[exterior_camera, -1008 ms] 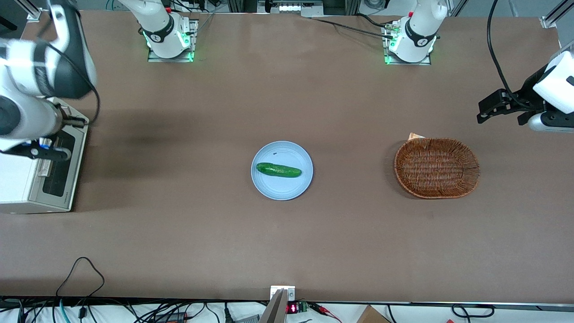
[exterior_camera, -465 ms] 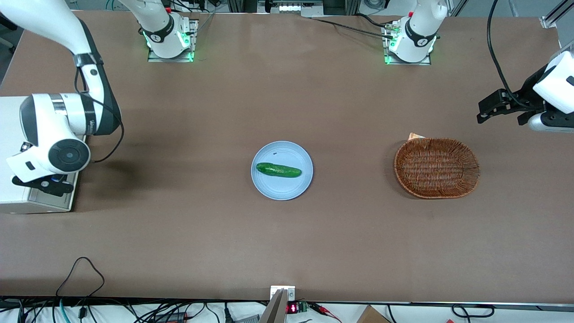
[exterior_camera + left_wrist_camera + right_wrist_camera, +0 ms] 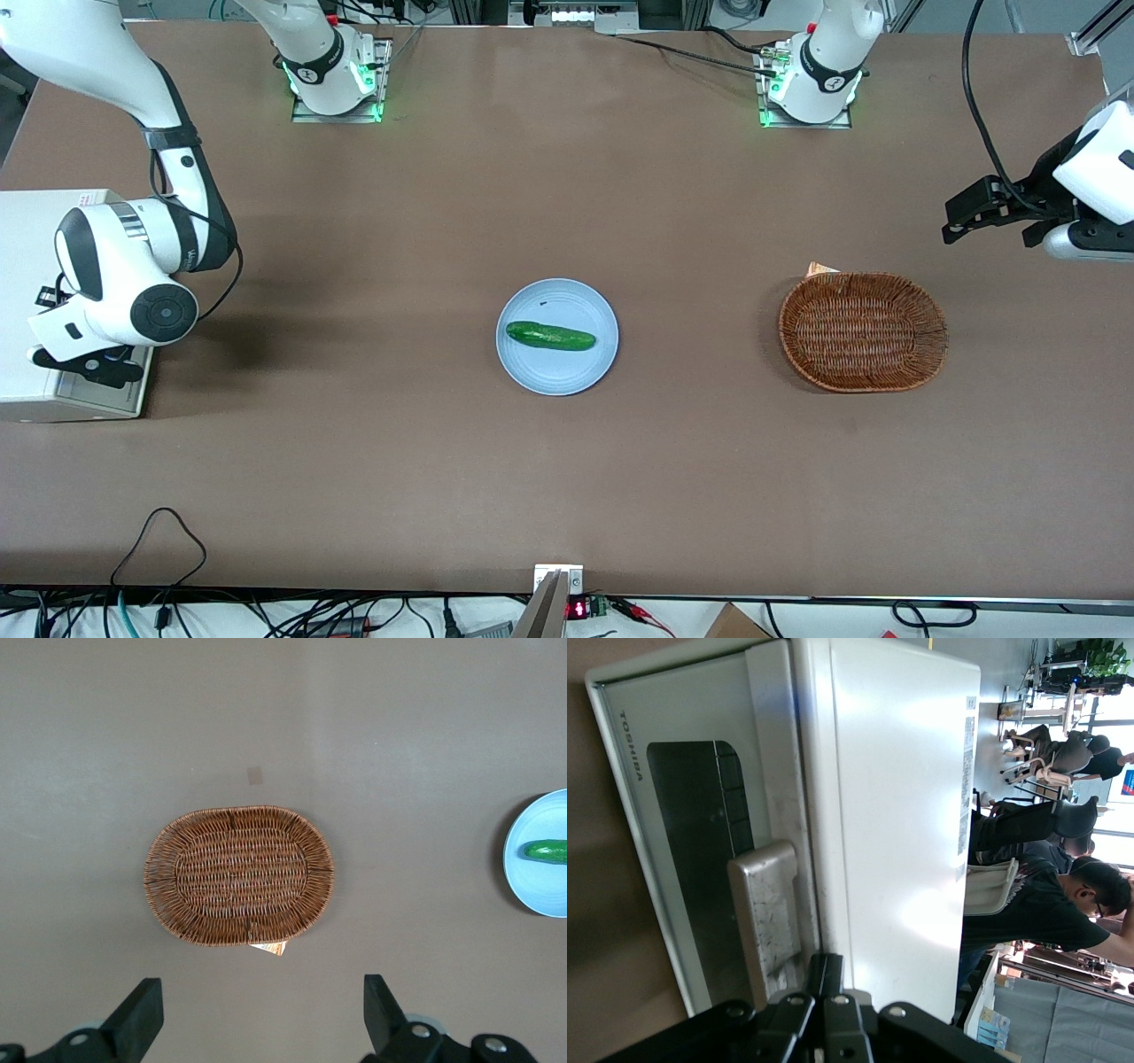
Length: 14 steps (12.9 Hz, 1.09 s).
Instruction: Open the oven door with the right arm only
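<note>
My pincer [image 3: 84, 365] hangs over the top front edge of the oven [image 3: 35, 306], just above the oven door [image 3: 691, 833] and its pale handle [image 3: 766, 912]. My fingers [image 3: 828, 979] look pressed together, holding nothing. The door is closed against the oven, which sits at my end of the table [image 3: 567, 461], well apart from the blue plate [image 3: 556, 337].

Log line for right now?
door: closed | gripper: shut, at oven top edge beside handle, not gripping | cucumber: on plate
</note>
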Each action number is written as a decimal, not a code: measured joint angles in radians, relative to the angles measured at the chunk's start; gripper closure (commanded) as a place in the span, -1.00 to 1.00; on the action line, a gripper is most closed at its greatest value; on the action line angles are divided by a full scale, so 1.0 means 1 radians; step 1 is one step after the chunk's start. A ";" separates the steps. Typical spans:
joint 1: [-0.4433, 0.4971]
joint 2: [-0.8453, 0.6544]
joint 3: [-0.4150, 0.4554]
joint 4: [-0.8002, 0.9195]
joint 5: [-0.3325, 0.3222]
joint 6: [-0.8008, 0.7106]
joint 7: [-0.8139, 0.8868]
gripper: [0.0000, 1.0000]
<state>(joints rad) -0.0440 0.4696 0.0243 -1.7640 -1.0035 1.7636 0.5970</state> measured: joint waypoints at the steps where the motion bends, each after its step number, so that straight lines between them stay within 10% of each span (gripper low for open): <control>1: 0.002 0.000 0.001 -0.003 -0.001 0.000 0.008 0.95; 14: 0.040 0.005 0.014 -0.005 0.086 0.007 0.061 0.94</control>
<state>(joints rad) -0.0038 0.4748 0.0386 -1.7691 -0.9171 1.7707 0.6578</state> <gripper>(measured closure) 0.969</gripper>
